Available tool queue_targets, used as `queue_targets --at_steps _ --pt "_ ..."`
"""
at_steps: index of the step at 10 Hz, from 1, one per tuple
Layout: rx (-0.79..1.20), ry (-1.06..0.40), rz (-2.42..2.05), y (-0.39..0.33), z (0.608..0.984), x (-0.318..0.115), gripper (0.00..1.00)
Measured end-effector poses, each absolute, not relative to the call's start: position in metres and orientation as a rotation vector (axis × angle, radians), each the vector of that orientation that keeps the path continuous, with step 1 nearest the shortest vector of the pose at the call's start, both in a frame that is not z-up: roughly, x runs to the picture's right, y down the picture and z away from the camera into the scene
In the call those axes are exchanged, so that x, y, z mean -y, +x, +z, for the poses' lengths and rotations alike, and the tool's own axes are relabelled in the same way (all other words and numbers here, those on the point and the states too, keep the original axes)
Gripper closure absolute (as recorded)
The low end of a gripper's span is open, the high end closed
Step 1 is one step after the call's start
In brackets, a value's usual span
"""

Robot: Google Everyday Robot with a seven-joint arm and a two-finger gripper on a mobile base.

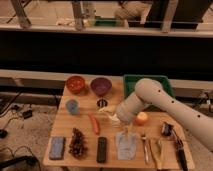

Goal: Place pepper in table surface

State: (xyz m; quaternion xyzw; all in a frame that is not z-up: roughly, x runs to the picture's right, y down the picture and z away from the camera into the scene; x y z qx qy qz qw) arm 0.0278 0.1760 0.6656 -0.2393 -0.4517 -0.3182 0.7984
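The pepper [94, 124] is slim and red-orange. It lies on the light wooden table surface [64, 125], left of centre, pointing toward the front edge. My gripper [110, 115] is at the end of the white arm that reaches in from the right. It hangs high over the table just right of the pepper's upper end, apart from it. The arm's wrist [127, 111] hides the table area behind the gripper.
An orange bowl [76, 84], a purple bowl [100, 86] and a green tray [150, 81] stand at the back. A blue cup [72, 106], an orange fruit [142, 118], a grape bunch [77, 141], a blue sponge [57, 147], a black bar [101, 149], a grey cloth [126, 145] and utensils [160, 150] also lie on the table.
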Motion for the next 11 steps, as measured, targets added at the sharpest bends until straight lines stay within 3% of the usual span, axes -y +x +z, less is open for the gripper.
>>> queue_targets --at_steps 4,11 --pt "0.985 -0.526 -0.714 -0.001 0.666 -0.185 0.0" --pt "0.934 -0.551 -0.707 -0.041 0.708 -0.171 0.0"
